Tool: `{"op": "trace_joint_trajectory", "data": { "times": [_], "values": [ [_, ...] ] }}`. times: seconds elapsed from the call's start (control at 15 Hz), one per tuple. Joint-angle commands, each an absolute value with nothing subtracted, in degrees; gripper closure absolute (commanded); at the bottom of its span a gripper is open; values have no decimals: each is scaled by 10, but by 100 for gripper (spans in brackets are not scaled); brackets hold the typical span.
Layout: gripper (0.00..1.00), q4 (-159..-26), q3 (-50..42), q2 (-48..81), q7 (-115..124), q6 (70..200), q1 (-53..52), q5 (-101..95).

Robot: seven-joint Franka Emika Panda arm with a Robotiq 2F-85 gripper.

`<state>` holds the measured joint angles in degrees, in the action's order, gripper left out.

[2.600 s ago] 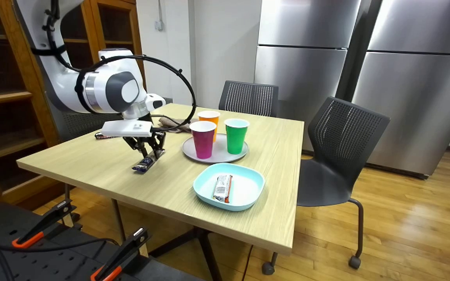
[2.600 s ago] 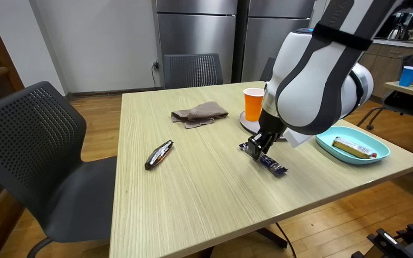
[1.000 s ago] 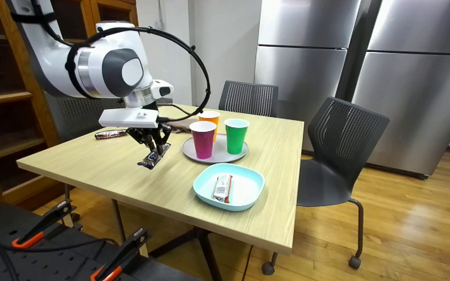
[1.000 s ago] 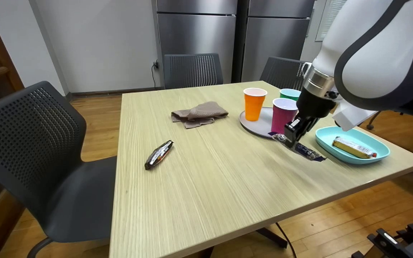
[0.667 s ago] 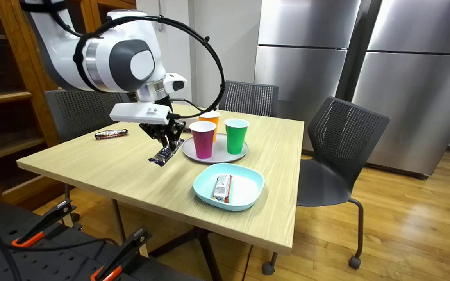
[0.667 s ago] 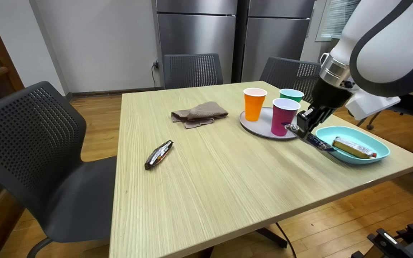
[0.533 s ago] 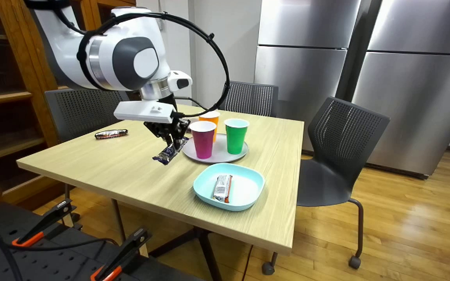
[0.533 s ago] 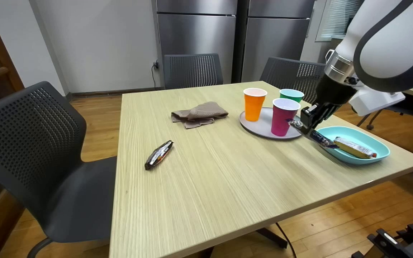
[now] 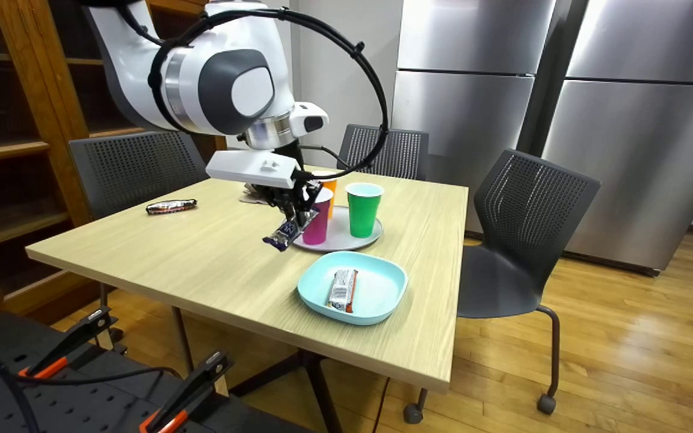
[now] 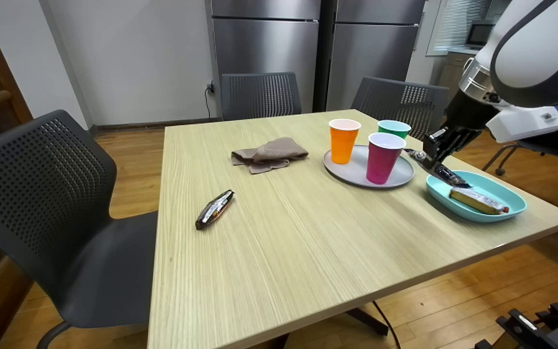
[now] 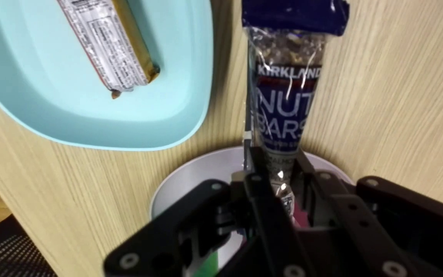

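In an exterior view, from the left, a dark chair [image 10: 51,213] stood by the table [image 10: 269,252], where a dark wrapped bar [image 10: 214,210] and, beyond it, a crumpled brown cloth [image 10: 270,154] lay. Next came an orange cup [image 10: 342,143], a purple cup [image 10: 383,162] and a green cup [image 10: 394,127] on a grey plate [image 10: 358,168]. Then the gripper [image 11: 280,159] held a nut bar [image 11: 285,100] pinched, tilted and raised above the table near the plate; rightmost, a light-blue dish [image 10: 494,185] held a gold-and-white bar [image 10: 477,200].

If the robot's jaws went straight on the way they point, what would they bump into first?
Probably the tabletop between the gray plate and turquoise dish; depth is unclear, so the held nut bar might touch that plate first.
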<state>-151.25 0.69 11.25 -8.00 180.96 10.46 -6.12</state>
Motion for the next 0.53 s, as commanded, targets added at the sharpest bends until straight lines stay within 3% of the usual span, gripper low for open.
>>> {"op": "trace_joint_trajectory", "data": {
  "times": [0.0, 0.47],
  "values": [
    [95, -1475, 50, 119, -126, 1768, 184, -47],
    [95, -1399, 46, 164, -223, 1722, 263, -58]
  ]
}}
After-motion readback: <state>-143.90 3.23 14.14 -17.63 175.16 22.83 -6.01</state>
